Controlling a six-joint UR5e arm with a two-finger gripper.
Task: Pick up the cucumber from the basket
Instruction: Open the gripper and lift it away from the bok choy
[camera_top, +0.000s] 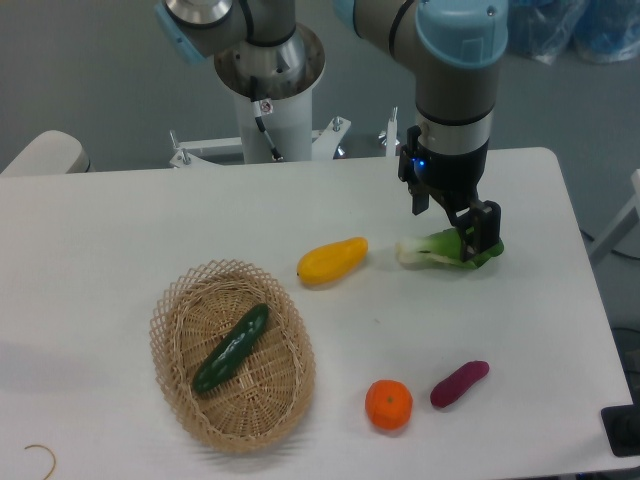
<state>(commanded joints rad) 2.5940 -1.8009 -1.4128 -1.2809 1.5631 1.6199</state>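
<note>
The cucumber (232, 347), dark green and glossy, lies diagonally inside the oval wicker basket (178, 312) at the front left of the table. My gripper (462, 226) is far to the right, at the back of the table, high over the leafy end of a green-and-white bok choy (440, 247). Its fingers stand apart, and I see nothing lifted between them. One black fingertip (486, 228) partly covers the bok choy's leaves.
A yellow fruit (332, 260) lies between the basket and the bok choy. An orange (388, 404) and a purple vegetable (459, 383) sit near the front right. The robot's base column (268, 90) stands behind the table.
</note>
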